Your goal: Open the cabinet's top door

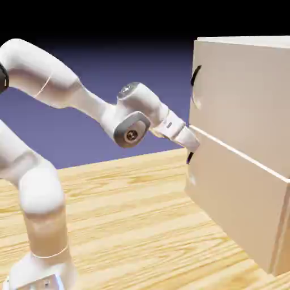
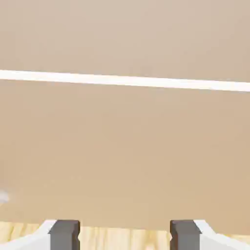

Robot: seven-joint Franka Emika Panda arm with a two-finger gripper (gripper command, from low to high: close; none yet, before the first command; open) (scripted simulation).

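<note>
In the exterior view, the cabinet's top door (image 1: 243,102) fills the upper right, its black handle (image 1: 196,75) near the door's left edge; the arm (image 1: 144,107) reaches from the left to mid-right. In the hand view, the gripper (image 2: 125,235) stands open at the bottom, nothing between its fingertips but wood-grained tabletop (image 2: 127,239) behind.

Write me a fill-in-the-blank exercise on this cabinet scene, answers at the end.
1. In the hand view, the fingertips of the pincer stand ____, with a gap between them.
2. The small curved handle on the top door is ____ in color.
3. The table has a surface that looks like ____.
4. The line between the upper and lower panels is ____ in color.

Missing words: apart; black; wood; white.
</note>
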